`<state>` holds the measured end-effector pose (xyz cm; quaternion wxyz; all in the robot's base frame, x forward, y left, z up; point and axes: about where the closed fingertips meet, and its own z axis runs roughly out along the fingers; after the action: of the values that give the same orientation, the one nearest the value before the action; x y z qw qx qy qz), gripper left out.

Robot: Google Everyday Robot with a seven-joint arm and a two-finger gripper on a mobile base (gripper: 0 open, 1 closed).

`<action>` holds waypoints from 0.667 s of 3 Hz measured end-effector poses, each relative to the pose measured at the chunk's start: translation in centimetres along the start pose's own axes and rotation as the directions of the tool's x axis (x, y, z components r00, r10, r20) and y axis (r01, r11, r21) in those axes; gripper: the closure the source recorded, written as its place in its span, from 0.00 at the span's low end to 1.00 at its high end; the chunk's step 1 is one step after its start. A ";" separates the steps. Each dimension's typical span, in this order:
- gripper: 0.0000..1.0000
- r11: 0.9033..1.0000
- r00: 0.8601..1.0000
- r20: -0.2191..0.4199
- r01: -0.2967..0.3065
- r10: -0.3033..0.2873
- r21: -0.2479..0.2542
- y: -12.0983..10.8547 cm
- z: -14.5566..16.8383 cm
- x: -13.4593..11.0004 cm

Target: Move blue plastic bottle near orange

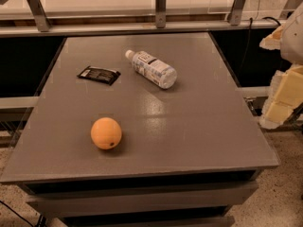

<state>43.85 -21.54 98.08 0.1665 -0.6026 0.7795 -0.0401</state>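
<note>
Pincer [283,96]: pale, blocky, at the right margin of the camera view, off the table's right edge at about mid-length. Whether it is wide or narrow cannot be told, and no object is seen in it.

Table [199,126]: grey, flat top, carrying three items.

Item 1, orange [106,133]: nearest, toward the near-left corner and set in from both edges. Round, with a small dark spot facing the near edge. No marking.

Item 2, black wrapper [98,74]: flat, toward the left edge in the far half, well apart from the orange. It carries faint pale print that cannot be read.

Item 3, blue plastic bottle [151,69]: lies on its side in the far half, about midway between the left and right edges, near the wrapper but not touching it.
- Long axis: diagonal, with the white cap toward the far-left corner and the base toward the near-right.
- Label: pale, with dark print near the cap end. No brand is legible.

Governing relation: the bottle lies leftward of the pincer and farther in, base end nearer it. A grasp would probably have to close across the diagonal axis. The orange sits well apart from the bottle, toward the near-left corner.
</note>
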 end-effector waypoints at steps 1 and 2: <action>0.00 1.000 1.000 0.010 0.001 -0.001 0.017 -0.8 0.0 -0.6; 0.00 0.998 1.000 -0.005 0.031 -0.031 0.049 -4.0 1.8 -2.2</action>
<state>48.59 -20.29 97.90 0.1790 -0.6103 0.7691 -0.0629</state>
